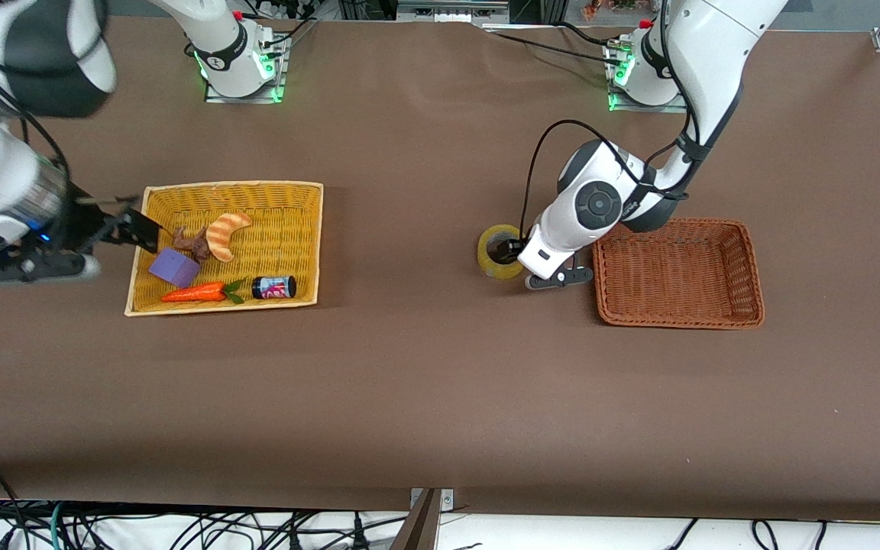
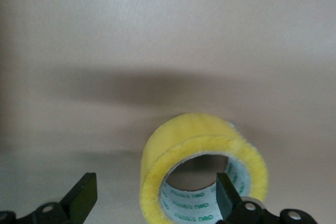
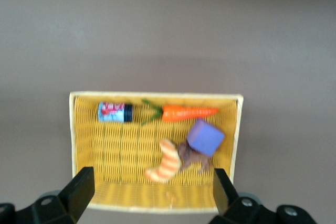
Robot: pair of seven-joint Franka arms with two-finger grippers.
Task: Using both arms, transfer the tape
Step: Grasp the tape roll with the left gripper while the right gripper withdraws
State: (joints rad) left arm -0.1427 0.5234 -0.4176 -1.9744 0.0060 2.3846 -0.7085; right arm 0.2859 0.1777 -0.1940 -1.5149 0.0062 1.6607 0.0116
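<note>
Table (image 1: 425, 397) under a brown cloth carried everything. The right arm's gripper (image 1: 123, 229) hung at the edge of the yellow basket (image 1: 302, 244), toward the right arm's end of the table, its fingers (image 3: 79, 190) spread wide and holding nothing. The left gripper (image 1: 520, 256) was down at the tape (image 1: 495, 263), fingers (image 2: 84, 195) wide apart, one finger above the roll's core and the other off to its side, not clamped. A brown basket (image 1: 677, 317) sat just beside that gripper. The tape lay on the cloth between the two baskets, close to the brown one. In the yellow basket lay a carrot (image 1: 194, 292), a striped croissant (image 1: 226, 233), a purple block (image 1: 174, 267), a brown toy (image 1: 194, 243) and a small can (image 1: 274, 287).
</note>
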